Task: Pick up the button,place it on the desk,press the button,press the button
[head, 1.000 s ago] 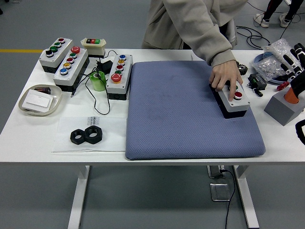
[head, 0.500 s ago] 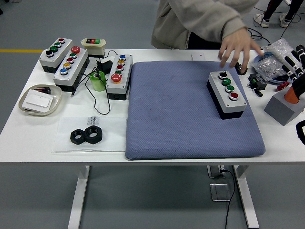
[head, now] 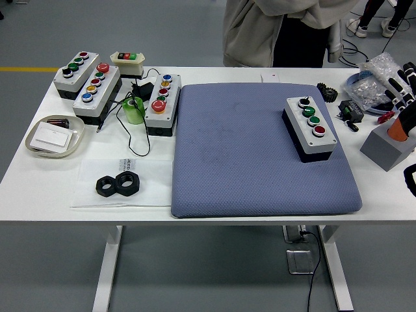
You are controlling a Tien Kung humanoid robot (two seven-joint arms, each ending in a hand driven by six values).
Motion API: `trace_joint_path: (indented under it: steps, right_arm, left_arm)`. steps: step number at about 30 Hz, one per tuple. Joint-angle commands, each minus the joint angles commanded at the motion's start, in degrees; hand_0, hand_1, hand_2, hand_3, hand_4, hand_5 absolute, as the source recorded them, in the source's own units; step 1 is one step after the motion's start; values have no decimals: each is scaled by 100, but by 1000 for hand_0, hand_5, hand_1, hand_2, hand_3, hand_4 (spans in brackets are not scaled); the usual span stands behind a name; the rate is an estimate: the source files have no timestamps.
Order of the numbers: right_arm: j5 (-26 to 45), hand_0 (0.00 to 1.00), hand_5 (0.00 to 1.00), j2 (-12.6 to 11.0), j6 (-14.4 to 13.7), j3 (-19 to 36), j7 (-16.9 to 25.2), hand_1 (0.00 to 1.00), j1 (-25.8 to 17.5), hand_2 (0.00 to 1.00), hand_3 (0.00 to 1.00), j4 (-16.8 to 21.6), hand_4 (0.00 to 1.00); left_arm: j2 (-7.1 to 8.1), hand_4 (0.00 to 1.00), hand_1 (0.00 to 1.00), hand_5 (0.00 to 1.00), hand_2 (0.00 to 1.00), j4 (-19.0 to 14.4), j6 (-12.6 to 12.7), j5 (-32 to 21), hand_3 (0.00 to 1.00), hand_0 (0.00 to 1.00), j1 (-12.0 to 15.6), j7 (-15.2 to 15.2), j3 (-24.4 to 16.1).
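Four buttons face up on the button box (head: 311, 129) on my blue mat (head: 260, 153); my right hand (head: 404, 88) hovers right, fingers spread, empty

Grey button box (head: 311, 129) with four buttons, lying flat, angled, right side of blue mat (head: 247, 162)
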Motion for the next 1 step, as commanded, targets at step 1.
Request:
trace_joint_path:
  steps: [1]
  right_arm:
    - [7,913,288,1,0,2,-2,816,0,865,869,2,622]
  left_arm:
    - [0,557,794,998,870,0,0,-2,791,761,-1,-1,1]
